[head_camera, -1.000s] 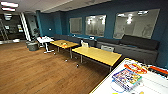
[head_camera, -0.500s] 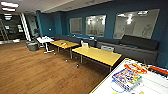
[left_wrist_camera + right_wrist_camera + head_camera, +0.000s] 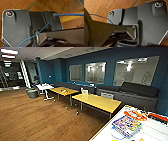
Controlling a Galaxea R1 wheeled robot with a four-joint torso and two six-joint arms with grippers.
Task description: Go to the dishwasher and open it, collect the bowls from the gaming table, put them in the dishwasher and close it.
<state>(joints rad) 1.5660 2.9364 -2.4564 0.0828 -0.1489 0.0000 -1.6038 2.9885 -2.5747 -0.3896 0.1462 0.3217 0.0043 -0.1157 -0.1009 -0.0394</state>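
Tool fingers hidden; both wrists hang over wooden floor (image 3: 15, 5).

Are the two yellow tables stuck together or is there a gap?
Apart. The head view shows wooden floor between the near yellow table and the far yellow table.

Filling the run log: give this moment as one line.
place: lounge, wood floor | nearest: white-topped table carrying a colourful game box | ahead: yellow desks | bowls: none seen
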